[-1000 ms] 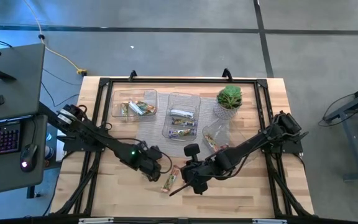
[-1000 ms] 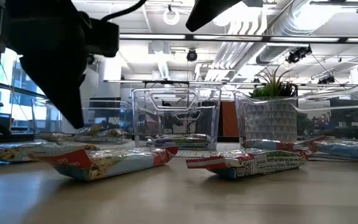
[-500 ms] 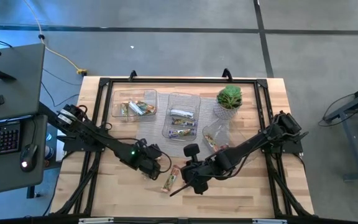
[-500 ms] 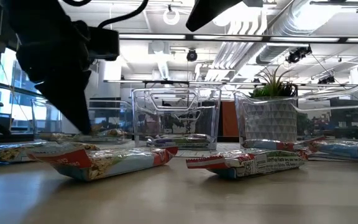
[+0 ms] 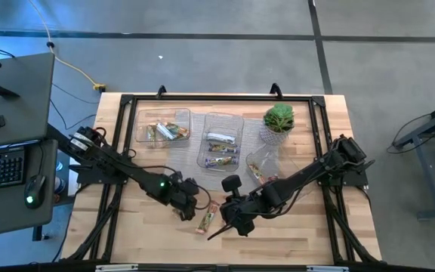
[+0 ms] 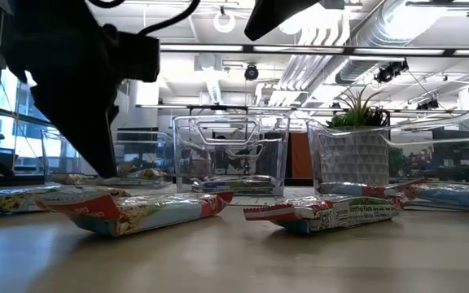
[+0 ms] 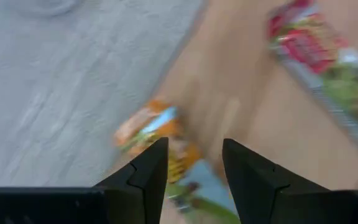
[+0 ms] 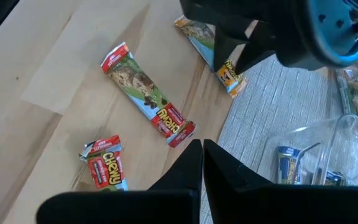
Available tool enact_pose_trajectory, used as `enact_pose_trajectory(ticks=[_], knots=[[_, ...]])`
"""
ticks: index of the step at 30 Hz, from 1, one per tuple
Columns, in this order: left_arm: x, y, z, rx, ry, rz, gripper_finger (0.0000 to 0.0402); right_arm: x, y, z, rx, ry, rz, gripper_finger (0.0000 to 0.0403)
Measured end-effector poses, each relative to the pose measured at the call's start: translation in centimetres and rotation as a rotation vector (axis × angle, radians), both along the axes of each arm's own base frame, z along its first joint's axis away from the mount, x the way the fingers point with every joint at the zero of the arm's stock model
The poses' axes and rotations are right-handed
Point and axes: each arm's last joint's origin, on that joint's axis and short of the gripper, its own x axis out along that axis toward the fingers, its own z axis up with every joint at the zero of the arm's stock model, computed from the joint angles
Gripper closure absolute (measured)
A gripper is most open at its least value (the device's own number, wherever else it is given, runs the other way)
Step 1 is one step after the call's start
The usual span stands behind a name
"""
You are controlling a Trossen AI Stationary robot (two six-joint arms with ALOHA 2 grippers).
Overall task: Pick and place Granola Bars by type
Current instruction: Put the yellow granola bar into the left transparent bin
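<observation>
An orange granola bar on the desk lies under the spread left pincer, which next must drop and pinch it.

red-and-blue foil-wrapped granola bar | orange-ended wrapped bar, possibly light blue | pale wood table | grey woven mat
</observation>
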Motion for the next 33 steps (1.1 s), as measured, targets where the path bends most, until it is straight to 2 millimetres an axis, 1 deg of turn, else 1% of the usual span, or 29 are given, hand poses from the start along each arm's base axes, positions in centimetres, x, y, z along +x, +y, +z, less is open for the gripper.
enact_pose_trajectory(ticks=[5, 9, 14, 21, 25, 33], knots=[[-0.89, 0.56, -0.27, 0.054, 0.073, 0.083, 0.0254, 0.00, 0.00, 0.00, 0.001, 0.000, -0.001, 0.0402], [-1.03, 0.54, -0.33, 0.017, 0.092, 0.121, 0.0254, 0.00, 0.00, 0.00, 0.002, 0.000, -0.002, 0.0402], [-1.02, 0.26, -0.36, -0.060, 0.120, 0.103, 0.0254, 0.00, 0.00, 0.00, 0.002, 0.000, -0.002, 0.0402], [-0.97, 0.38, -0.32, -0.028, 0.100, 0.117, 0.0254, -0.16, -0.08, -0.14, 0.009, 0.017, -0.025, 0.0403], [-0.96, 0.37, -0.30, -0.041, 0.089, 0.159, 0.0254, -0.05, -0.03, -0.09, 0.035, 0.003, -0.049, 0.0402], [-0.95, 0.31, -0.31, -0.046, 0.099, 0.127, 0.0254, 0.17, 0.09, 0.07, 0.044, -0.024, -0.040, 0.0402]])
